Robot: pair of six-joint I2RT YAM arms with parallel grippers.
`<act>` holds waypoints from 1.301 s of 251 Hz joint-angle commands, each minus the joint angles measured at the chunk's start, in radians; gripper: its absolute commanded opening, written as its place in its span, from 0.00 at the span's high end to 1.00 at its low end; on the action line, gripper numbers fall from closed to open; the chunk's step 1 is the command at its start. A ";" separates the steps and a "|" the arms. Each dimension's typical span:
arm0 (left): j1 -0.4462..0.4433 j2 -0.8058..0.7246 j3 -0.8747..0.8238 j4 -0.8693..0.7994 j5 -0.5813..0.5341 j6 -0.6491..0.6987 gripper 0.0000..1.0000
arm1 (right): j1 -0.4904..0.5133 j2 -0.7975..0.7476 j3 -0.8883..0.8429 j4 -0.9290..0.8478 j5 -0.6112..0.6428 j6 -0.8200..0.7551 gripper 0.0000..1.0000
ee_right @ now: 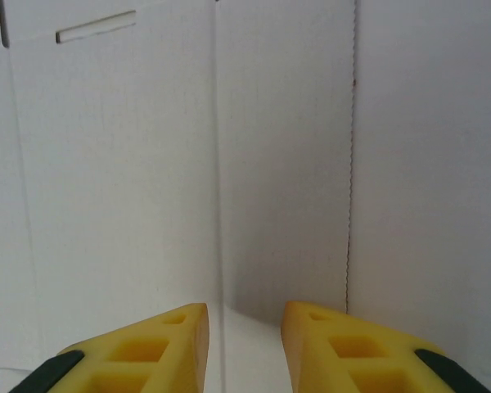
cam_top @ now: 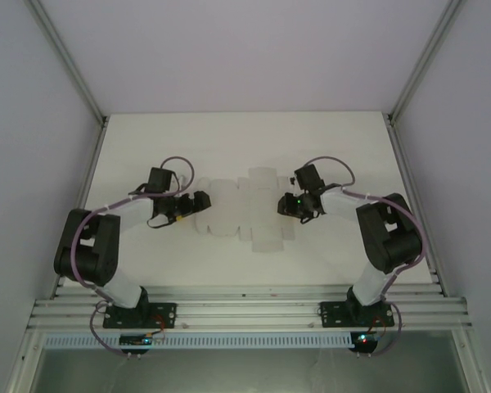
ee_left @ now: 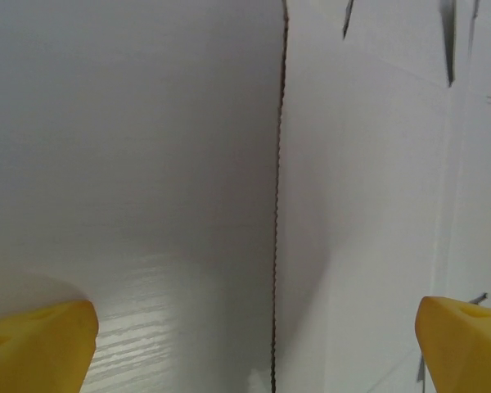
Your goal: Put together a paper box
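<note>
The paper box [cam_top: 244, 210] is a flat white die-cut sheet with flaps and slots, lying in the middle of the table [cam_top: 147, 147]. My left gripper [cam_top: 200, 201] is at the sheet's left edge, and its yellow fingers stand wide open. In the left wrist view the left gripper [ee_left: 258, 348] straddles the paper box's [ee_left: 368, 205] serrated edge. My right gripper [cam_top: 285, 204] is over the sheet's right flap. In the right wrist view the right gripper [ee_right: 244, 332] has its fingers a narrow gap apart over a crease of the paper box [ee_right: 139, 180], with nothing between them.
Grey enclosure walls and metal posts [cam_top: 74, 70] frame the white table. An aluminium rail [cam_top: 245, 311] carrying both arm bases runs along the near edge. Bare table lies behind the sheet and at both sides.
</note>
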 commanded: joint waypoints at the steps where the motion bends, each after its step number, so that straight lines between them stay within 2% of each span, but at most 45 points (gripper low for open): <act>1: -0.015 0.030 0.014 0.087 0.138 0.012 0.04 | -0.007 0.022 -0.061 0.007 -0.001 0.030 0.67; 63: -0.058 0.055 0.007 0.207 0.235 -0.005 0.15 | -0.013 0.024 -0.107 0.047 -0.004 0.045 0.68; 79: -0.063 0.068 0.010 0.217 0.234 -0.009 0.24 | -0.013 0.018 -0.114 0.060 -0.009 0.046 0.68; 87: -0.063 0.075 0.009 0.228 0.237 -0.014 0.31 | -0.013 0.016 -0.117 0.065 -0.015 0.043 0.68; 98: -0.063 0.082 0.011 0.241 0.238 -0.019 0.48 | -0.015 0.011 -0.124 0.076 -0.027 0.040 0.68; 119: -0.063 0.074 0.012 0.261 0.242 -0.017 0.75 | -0.025 -0.018 -0.140 0.101 -0.046 0.034 0.68; 138: -0.063 0.044 0.012 0.264 0.237 -0.001 1.00 | -0.049 -0.077 -0.154 0.114 -0.073 0.027 0.64; 161: -0.063 -0.013 0.004 0.280 0.253 0.027 1.00 | -0.085 -0.185 -0.172 0.125 -0.109 0.012 0.53; 186: -0.063 -0.093 -0.015 0.332 0.326 0.042 1.00 | -0.129 -0.331 -0.188 0.112 -0.159 -0.011 0.36; 222: -0.069 -0.238 -0.057 0.447 0.441 0.027 1.00 | -0.224 -0.542 -0.226 0.106 -0.313 -0.049 0.14; 275: -0.096 -0.480 -0.075 0.476 0.484 0.047 1.00 | -0.357 -0.730 -0.299 0.200 -0.484 -0.052 0.08; 298: -0.099 -0.574 -0.101 0.536 0.449 -0.021 1.00 | -0.390 -0.758 -0.322 0.276 -0.574 -0.048 0.07; 326: -0.106 -0.644 -0.111 0.570 0.433 -0.097 1.00 | -0.411 -0.758 -0.356 0.445 -0.690 0.035 0.07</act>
